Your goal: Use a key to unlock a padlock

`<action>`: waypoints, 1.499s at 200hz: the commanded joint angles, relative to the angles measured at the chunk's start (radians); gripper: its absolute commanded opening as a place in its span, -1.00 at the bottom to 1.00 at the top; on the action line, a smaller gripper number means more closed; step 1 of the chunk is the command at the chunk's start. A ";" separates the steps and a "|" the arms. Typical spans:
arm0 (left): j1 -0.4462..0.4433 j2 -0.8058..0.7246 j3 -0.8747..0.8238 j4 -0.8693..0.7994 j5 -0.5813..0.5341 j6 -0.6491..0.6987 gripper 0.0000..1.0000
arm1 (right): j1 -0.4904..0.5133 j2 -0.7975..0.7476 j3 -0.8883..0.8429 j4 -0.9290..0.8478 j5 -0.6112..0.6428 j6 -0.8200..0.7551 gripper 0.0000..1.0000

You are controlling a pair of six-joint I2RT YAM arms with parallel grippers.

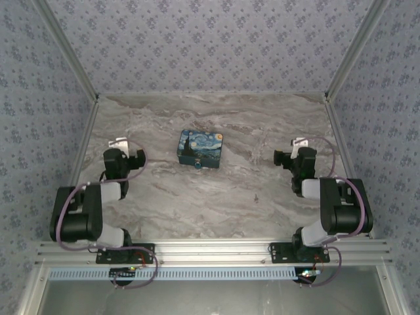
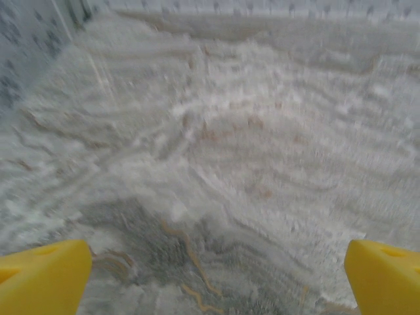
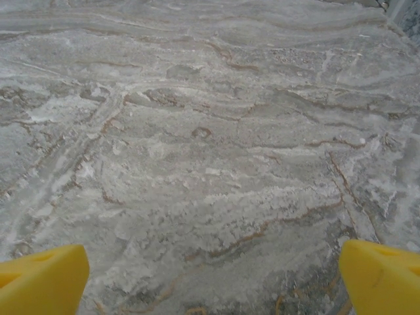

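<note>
A tiny teal padlock (image 1: 196, 164) hangs at the front face of a blue-and-yellow starry-night box (image 1: 200, 147) in the middle of the marble table. The key (image 1: 256, 196) is a grey speck lying on the table, nearer the arms and right of the box. My left gripper (image 1: 118, 143) is moving above the table, far left of the box. In the left wrist view the left gripper (image 2: 216, 279) is open, its yellow fingertips (image 2: 46, 275) spread wide over bare marble. My right gripper (image 1: 300, 144) is moving above the table, far right of the box, open (image 3: 213, 279), with nothing between its yellow fingertips (image 3: 384, 275).
Patterned walls with metal frame posts (image 1: 79, 72) close in the table on the left, back and right. An aluminium rail (image 1: 210, 251) carrying both arm bases runs along the near edge. Bare marble (image 1: 197, 203) stretches between the arms in front of the box.
</note>
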 commanded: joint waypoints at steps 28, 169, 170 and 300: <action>-0.043 -0.364 0.039 -0.300 -0.045 -0.133 0.99 | 0.072 -0.217 0.191 -0.479 -0.026 0.045 1.00; -0.276 -0.658 0.065 -0.819 0.244 -0.644 0.99 | 0.671 -0.409 0.327 -1.476 0.212 0.597 0.72; -0.281 -0.657 0.064 -0.818 0.242 -0.645 0.99 | 0.672 -0.407 0.326 -1.478 0.212 0.600 0.71; -0.495 -0.466 0.098 -0.684 0.118 -0.649 0.99 | 0.704 -0.172 0.280 -1.308 0.132 0.630 0.13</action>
